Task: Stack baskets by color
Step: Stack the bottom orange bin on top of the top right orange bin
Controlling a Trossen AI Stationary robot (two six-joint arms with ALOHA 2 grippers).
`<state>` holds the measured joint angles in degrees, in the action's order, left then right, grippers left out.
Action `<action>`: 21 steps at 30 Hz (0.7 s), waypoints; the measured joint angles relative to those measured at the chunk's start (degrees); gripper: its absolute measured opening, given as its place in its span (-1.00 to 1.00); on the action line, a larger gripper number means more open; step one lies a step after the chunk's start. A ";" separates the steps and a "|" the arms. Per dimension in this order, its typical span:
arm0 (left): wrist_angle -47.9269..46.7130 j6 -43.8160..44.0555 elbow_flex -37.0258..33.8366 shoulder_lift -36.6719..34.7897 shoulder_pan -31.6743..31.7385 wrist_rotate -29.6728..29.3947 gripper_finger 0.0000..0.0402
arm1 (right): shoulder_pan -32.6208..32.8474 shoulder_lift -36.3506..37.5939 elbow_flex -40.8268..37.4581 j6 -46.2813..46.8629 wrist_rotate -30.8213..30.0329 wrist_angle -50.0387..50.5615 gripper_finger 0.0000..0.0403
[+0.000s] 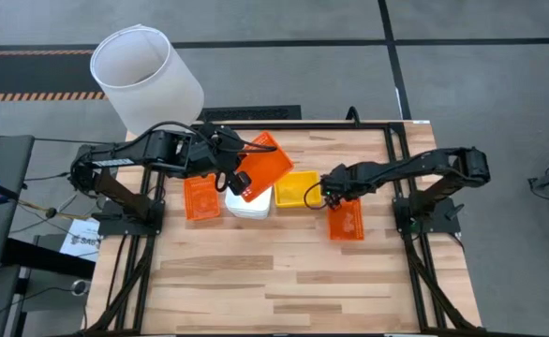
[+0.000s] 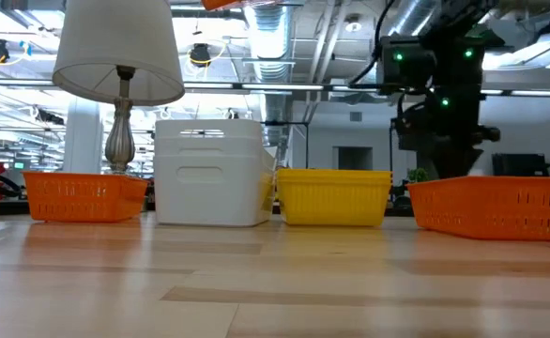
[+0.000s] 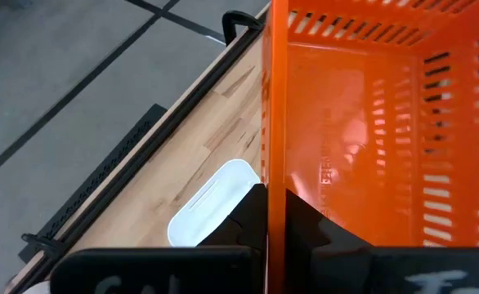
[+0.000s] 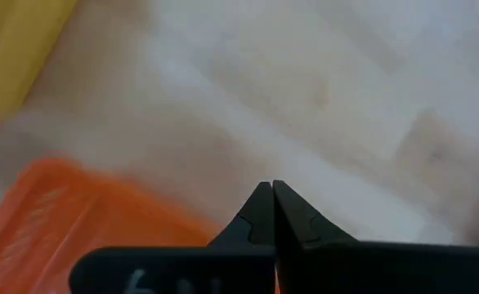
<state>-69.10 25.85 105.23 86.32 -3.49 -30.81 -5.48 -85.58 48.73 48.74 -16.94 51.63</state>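
My left gripper point(image 1: 240, 178) is shut on an orange basket point(image 1: 265, 161) and holds it in the air over a stack of white baskets point(image 1: 249, 203); only a sliver of this basket point(image 2: 223, 4) enters the low view's top edge. On the table stand a second orange basket point(image 1: 200, 198), a yellow stack point(image 1: 296, 187) and a third orange basket point(image 1: 346, 222). My right gripper point(image 1: 324, 197) is shut and empty, pointing steeply down at the far edge of the right orange basket point(image 4: 60, 229). My left gripper pinches one side wall point(image 3: 269, 175) of the orange basket at its rim, one finger point(image 3: 309, 229) inside the basket and the other outside. The basket is lifted clear, tilted, above the white stack.
A large white lamp shade point(image 1: 148, 75) on its stand point(image 2: 120, 131) rises at the table's far left corner. A black frame rail point(image 1: 387, 131) runs along the table's far and side edges. Bare wood point(image 1: 284, 281) fills the near half.
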 joint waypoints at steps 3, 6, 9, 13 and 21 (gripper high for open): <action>-0.29 -0.19 0.00 0.00 0.00 0.00 -1.00 | 3.38 0.03 -0.35 2.85 4.78 -1.35 -0.96; -0.63 -1.05 0.00 0.00 0.00 0.00 -1.00 | 7.42 0.43 0.69 6.86 7.80 -1.77 -0.97; -0.60 -1.18 -0.01 0.00 0.00 -0.01 -1.00 | 11.02 0.43 1.96 10.06 11.62 -5.21 -0.97; -0.57 -1.21 0.00 0.00 0.00 -0.02 -1.00 | 15.74 0.43 4.36 9.95 13.93 -12.39 -0.97; -0.57 -1.21 -0.02 0.00 0.00 -0.02 -1.00 | 22.29 2.58 14.59 16.28 7.13 5.70 -0.98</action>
<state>-69.67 24.64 105.21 86.32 -3.49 -30.83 16.81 -82.99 63.31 65.02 -9.81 57.33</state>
